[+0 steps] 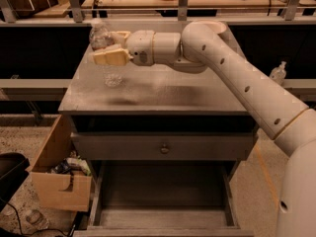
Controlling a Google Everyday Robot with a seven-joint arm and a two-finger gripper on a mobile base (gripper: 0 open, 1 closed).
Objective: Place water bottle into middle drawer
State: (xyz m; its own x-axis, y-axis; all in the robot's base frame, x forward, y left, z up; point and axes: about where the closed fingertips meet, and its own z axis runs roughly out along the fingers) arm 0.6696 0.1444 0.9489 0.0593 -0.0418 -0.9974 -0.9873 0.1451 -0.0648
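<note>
- We see the hand (105, 46) over the rear left part of the bench (168, 90), at the end of the white arm (232, 75), which reaches in from the right.
- Its two fingers stand apart, the near one (111, 58) across the front of the bottle (112, 75) and the far one behind it. We cannot tell whether either presses on the plastic.
- The bottle is upright or nearly so, with its base at the bench top. We cannot tell if it is lifted clear.
- The drawer (163, 189) stands pulled out low at the bench front, with a bare floor, well apart from the bottle.
- Above it we note a closed front with a round knob (164, 148).
- A cardboard box (59, 189) sits on the floor left of the bench.
</note>
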